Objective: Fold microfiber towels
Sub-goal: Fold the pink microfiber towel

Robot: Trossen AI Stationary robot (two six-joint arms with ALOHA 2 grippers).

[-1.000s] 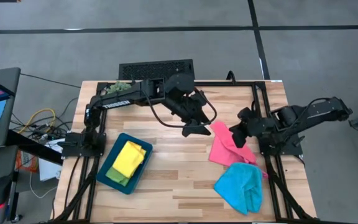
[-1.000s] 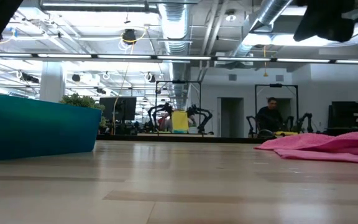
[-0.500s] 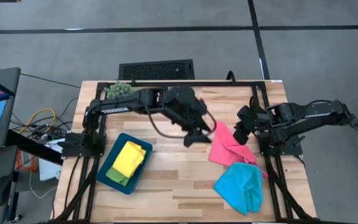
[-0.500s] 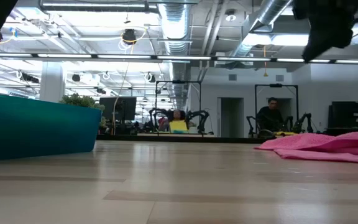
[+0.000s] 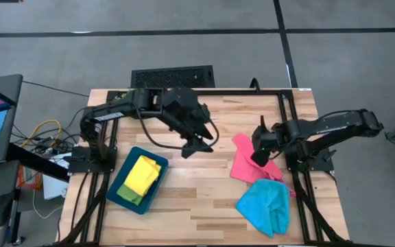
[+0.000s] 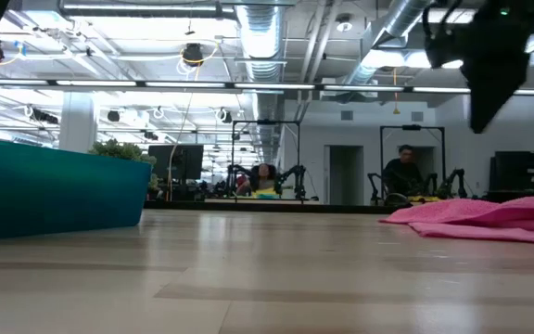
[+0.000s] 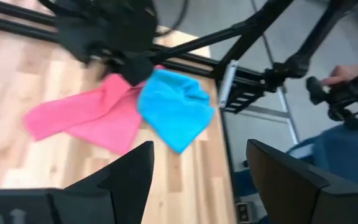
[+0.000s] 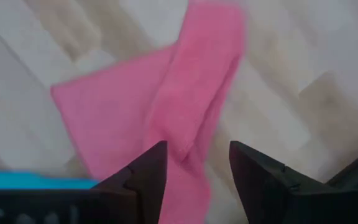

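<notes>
The pink towel point(image 5: 249, 163) lies crumpled and flat on the right of the table, and also shows in the right wrist view point(image 8: 166, 106) and the low view point(image 6: 489, 218). The light blue towel point(image 5: 265, 206) lies bunched just in front of it. A yellow towel point(image 5: 141, 174) rests folded on a green one point(image 5: 130, 196) inside the teal tray point(image 5: 155, 193). My right gripper point(image 8: 194, 177) hangs open above the pink towel, pointing down, clear of it point(image 6: 485, 121). My left gripper point(image 5: 196, 146) is open over bare wood at mid-table, left of the pink towel.
The black frame rails point(image 5: 283, 116) run along the table's far and right sides. A dark grille point(image 5: 172, 75) sits at the far edge, and a green plant ball point(image 6: 119, 148) is behind the tray. A person point(image 7: 347, 87) is beyond the near side. Bare wood point(image 5: 197, 192) lies between tray and towels.
My left gripper has drawn back from the pink towel's far corner toward the table's left. My right gripper has come toward the table's left over the pink towel, sunk and tipped to point down. The towels lie as before.
</notes>
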